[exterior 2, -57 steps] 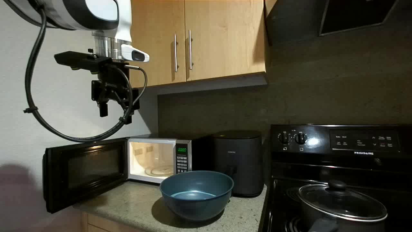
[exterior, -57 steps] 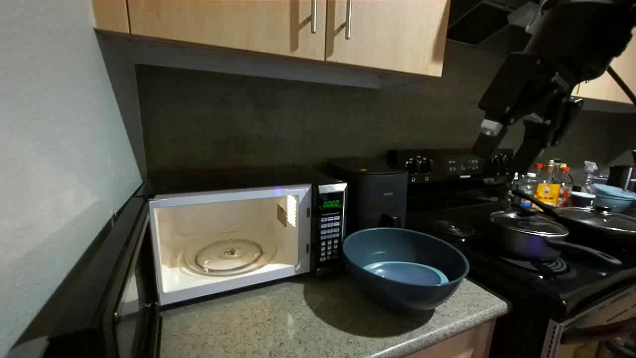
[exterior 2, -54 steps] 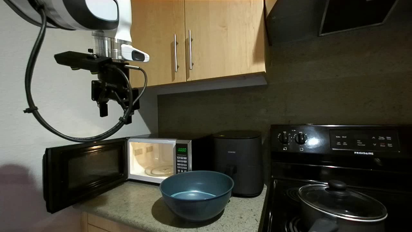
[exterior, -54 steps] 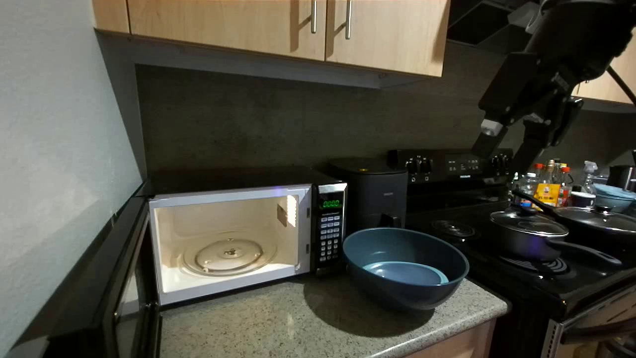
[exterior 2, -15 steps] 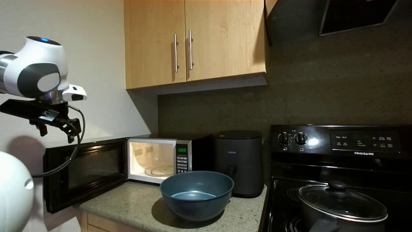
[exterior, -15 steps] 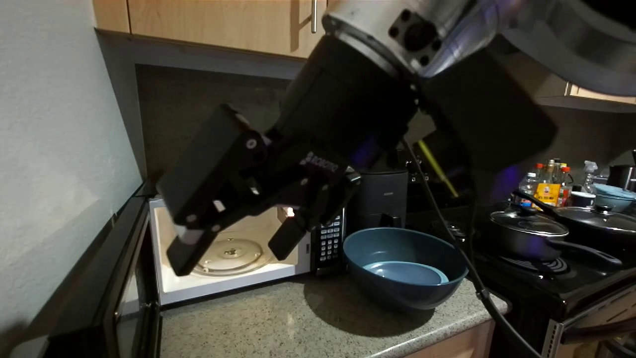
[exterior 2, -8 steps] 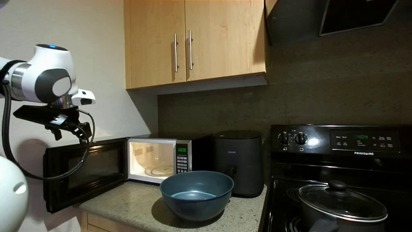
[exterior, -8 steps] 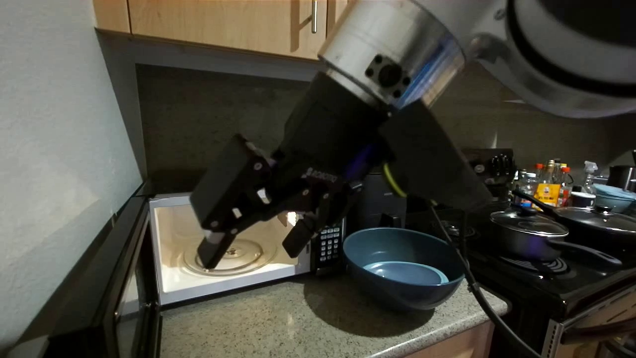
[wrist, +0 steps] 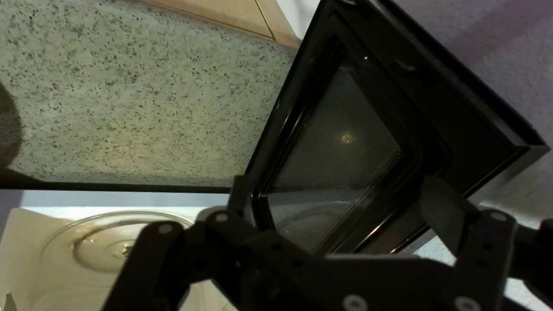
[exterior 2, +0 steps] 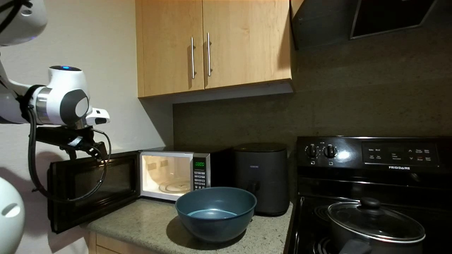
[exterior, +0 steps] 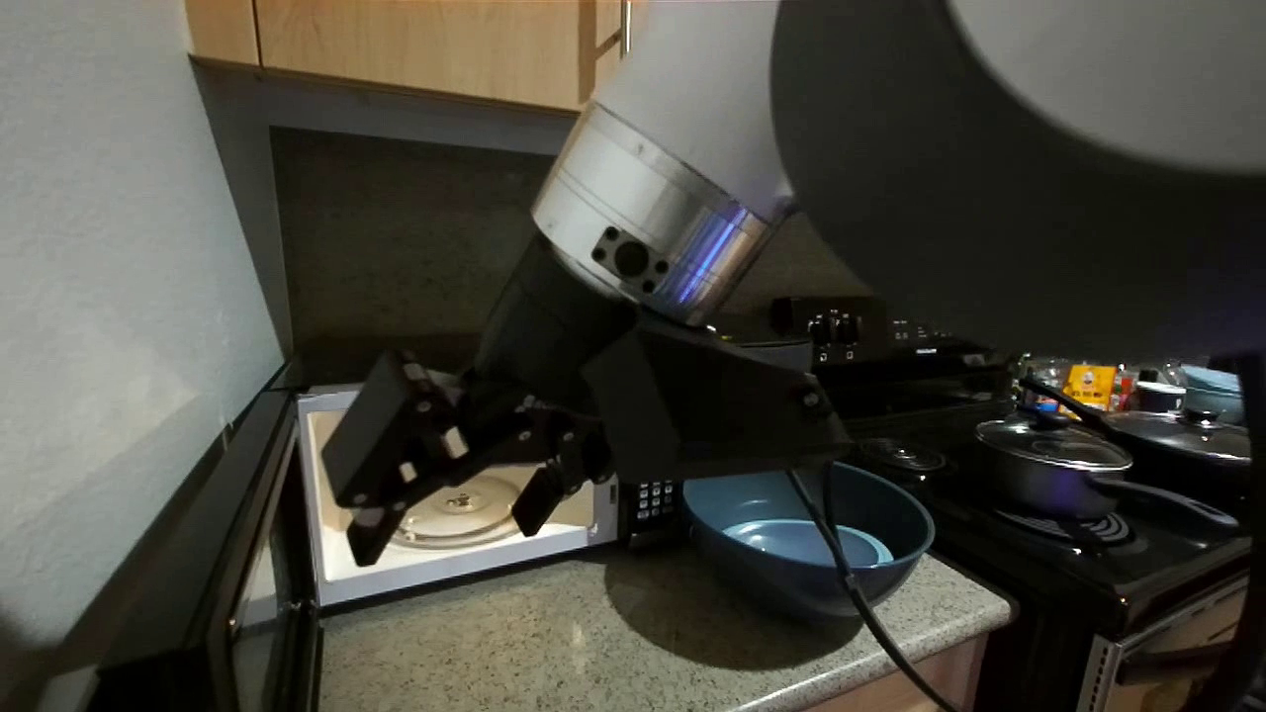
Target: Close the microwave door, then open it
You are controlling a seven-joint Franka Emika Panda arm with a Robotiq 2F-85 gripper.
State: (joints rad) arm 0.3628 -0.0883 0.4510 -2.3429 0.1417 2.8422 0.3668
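Well, your hand (wrist: 335,192) is spread wide and grips nothing, likely posed near the door (wrist: 350,125) to push it; that door stands swung well out from the microwave (exterior 2: 192,173), so closing probably comes first.

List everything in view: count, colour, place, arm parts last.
Speckled stone-look countertop: 1, grey, lower middle.
Boxy microwave: 1, black, on countertop.
Dark-windowed microwave door: 1, black, open, at microwave's left.
Round glass turntable: 1, clear, inside microwave.
Large round bowl: 1, blue, on countertop.
Tall smooth appliance: 1, dark grey, beside microwave.
Wooden bar-handled cabinet doors: 2, tan, above microwave.
Electric stove: 1, black, right.
Angular range hood: 1, dark, above stove.
Round glass-lidded pans: 2, dark, on stove.
Labelled bottles and dishes: several, mixed, behind pans.
Matte backsplash: 1, dark, behind microwave.
Plain wall: 1, pale grey, left.
Jointed robot arm: 1, white and grey, near microwave.
Two-fingered pincer: 1, black, open, by microwave door.
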